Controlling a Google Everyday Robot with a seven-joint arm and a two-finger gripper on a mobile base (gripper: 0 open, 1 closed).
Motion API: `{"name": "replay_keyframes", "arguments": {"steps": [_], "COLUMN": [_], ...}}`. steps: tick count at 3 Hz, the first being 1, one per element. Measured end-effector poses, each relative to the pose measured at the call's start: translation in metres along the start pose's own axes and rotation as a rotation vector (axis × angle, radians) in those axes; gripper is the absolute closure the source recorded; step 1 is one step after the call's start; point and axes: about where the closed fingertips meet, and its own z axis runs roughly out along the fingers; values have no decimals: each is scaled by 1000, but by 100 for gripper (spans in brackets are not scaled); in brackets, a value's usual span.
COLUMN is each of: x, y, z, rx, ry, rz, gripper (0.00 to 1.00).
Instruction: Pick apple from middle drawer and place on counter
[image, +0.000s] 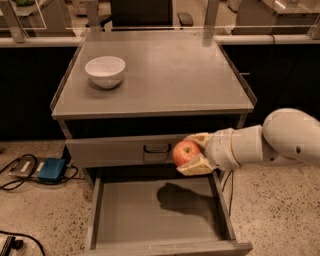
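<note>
White arm, cream fingers

The arm (280, 137) is smooth, glossy white plastic: a fat rounded shell at the right narrows into a cylindrical wrist (232, 148) split by thin dark seams into ring-like sections. The gripper (189, 154) is at the arm's left end, over the open drawer (135, 215), clasping the apple (184, 150). Its two fingers (196, 166) are short, flat and wedge-shaped, and yellower than the wrist. No markings or screws can be made out.
</note>
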Motion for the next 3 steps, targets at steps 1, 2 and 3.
{"name": "replay_keyframes", "arguments": {"steps": [1, 2, 3], "x": [-31, -31, -42], "y": [-25, -25, -33], "z": [-28, -28, -35], "rx": [2, 2, 15], "ry": [-7, -7, -19], "rz": [-7, -7, -39], "gripper": [100, 100, 100]}}
